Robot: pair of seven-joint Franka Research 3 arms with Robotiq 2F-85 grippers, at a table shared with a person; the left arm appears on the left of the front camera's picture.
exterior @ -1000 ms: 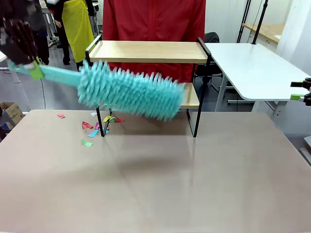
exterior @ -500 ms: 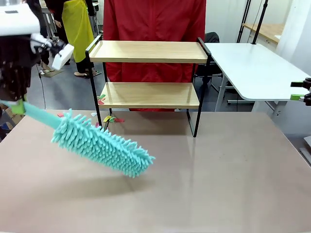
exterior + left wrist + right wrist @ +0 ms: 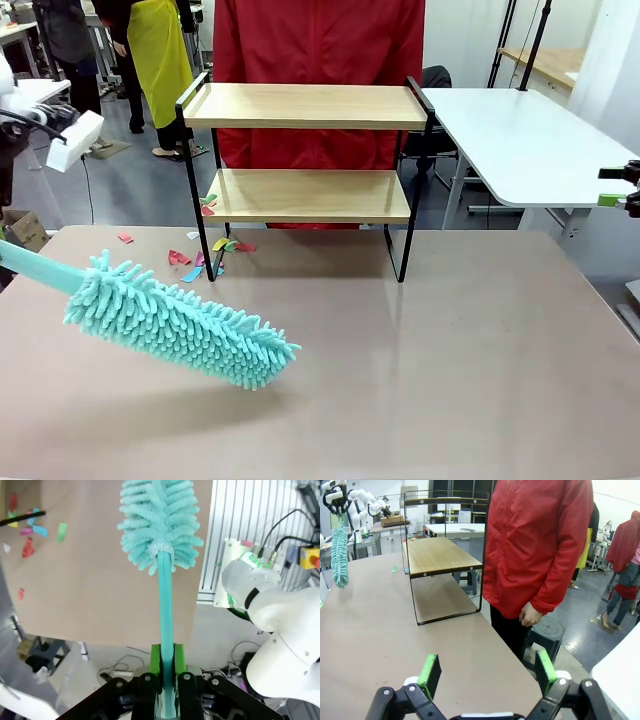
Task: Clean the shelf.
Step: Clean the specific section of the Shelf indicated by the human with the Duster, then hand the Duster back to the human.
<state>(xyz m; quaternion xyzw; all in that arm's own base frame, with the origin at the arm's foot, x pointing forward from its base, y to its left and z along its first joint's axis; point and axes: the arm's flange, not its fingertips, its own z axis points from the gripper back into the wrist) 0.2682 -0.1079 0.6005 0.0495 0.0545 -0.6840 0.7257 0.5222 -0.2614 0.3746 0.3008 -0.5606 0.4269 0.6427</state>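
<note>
Bright, even indoor light; sharp pictures with wide-angle bending in the wrist views.

The counter carries a soft sheen and a faint, diffuse shadow just under the teal duster, so the light falls from overhead. In the front view the duster's fibres are crisp, with no motion blur. In the right wrist view, straight lines bow near the edges, the shelf leans, and the background behind it looks slightly washed out.

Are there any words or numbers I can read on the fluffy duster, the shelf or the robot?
None: no readable word, number or label stands on the teal duster, the shelf or the left gripper shut on the duster's handle.
The scattered coloured paper scraps look blank.
</note>
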